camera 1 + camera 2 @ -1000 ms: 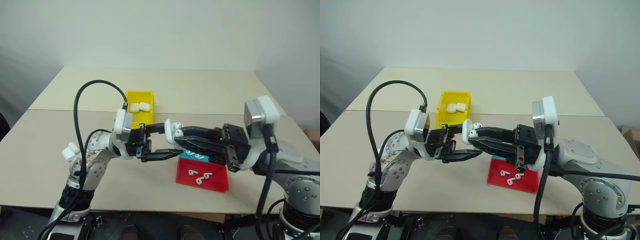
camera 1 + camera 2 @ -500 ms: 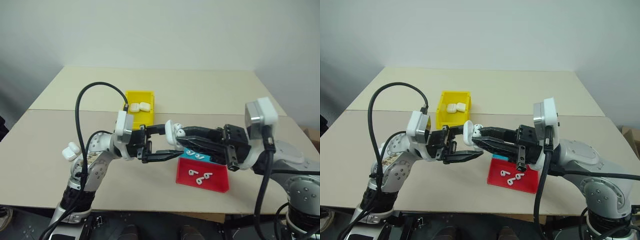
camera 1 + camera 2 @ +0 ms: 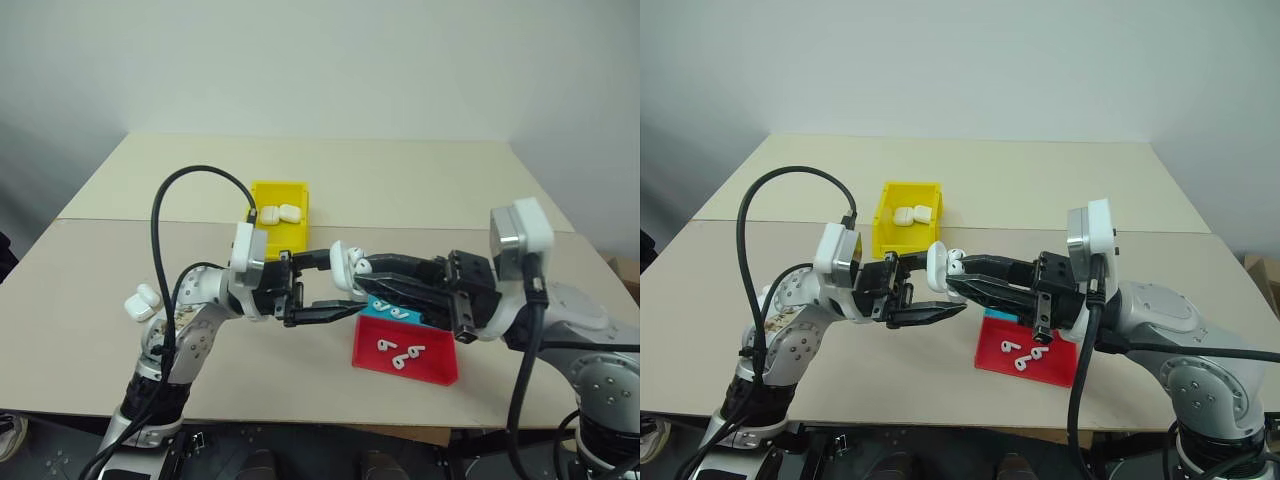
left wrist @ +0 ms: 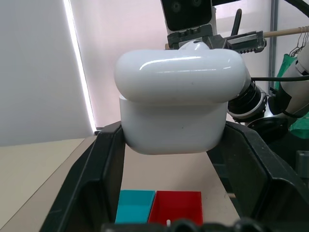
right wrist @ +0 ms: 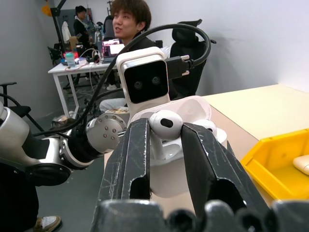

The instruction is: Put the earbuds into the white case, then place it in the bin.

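White case (image 4: 176, 104) clamped in left gripper (image 3: 325, 285), lid hinged up, held mid-air above worktop (image 3: 100, 290) between yellow bin (image 3: 279, 213) and red tray (image 3: 430, 362). Right gripper (image 5: 166, 140) narrowed onto one earbud (image 5: 165, 123), head poised just at the open case, not yet seated. Little changed from a second ago: both arms holding place, case and earbud at the same meeting point; insertion apparently stalled at fine alignment. More earbuds lying loose in red tray. Two cases already in bin. Another case near left on worktop.
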{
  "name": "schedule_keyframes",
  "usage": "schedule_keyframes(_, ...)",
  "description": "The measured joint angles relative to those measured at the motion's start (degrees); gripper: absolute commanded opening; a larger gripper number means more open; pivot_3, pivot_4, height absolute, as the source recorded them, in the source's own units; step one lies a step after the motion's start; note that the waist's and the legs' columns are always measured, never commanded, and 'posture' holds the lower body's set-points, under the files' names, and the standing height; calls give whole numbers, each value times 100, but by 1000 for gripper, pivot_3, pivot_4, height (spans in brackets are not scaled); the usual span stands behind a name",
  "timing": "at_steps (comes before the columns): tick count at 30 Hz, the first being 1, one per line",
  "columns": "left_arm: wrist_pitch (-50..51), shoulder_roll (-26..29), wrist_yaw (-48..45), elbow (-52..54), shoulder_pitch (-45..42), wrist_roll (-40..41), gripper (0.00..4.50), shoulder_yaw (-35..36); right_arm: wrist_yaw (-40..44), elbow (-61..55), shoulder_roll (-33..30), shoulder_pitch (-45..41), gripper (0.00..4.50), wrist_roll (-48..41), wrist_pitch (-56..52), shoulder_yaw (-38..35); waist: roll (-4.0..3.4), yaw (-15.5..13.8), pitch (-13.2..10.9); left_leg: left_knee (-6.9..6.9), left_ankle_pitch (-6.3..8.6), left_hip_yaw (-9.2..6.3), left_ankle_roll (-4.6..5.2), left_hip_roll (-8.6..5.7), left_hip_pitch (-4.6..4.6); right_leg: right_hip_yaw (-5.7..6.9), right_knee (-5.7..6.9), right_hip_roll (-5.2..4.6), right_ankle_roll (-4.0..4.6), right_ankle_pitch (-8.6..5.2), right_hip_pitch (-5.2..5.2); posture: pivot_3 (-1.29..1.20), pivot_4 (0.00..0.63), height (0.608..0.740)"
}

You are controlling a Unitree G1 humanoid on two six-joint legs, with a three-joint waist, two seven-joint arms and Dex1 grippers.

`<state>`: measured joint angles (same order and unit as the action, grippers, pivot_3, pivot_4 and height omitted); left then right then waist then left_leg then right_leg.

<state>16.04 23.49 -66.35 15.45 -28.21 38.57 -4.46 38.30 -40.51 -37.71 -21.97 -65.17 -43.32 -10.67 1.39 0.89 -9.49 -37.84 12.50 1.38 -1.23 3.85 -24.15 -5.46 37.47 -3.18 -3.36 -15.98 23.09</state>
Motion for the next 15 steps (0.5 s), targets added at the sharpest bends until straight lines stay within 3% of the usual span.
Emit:
schedule_keyframes(2,0,0,12,-5,0,-23,2725,2,66,-29,-103,11,1802,101,64,44,0,-2,0,0,0,0,0,0,0,0,0,0,0,0,0,0,150,740)
schedule_keyframes(15,-7,26,-26,-81,34,-74,2725,6,154,-116,-362,118,1802,586,328,151,0,-5,0,0,0,0,0,0,0,1,-1,0,0,0,0,0,150,740)
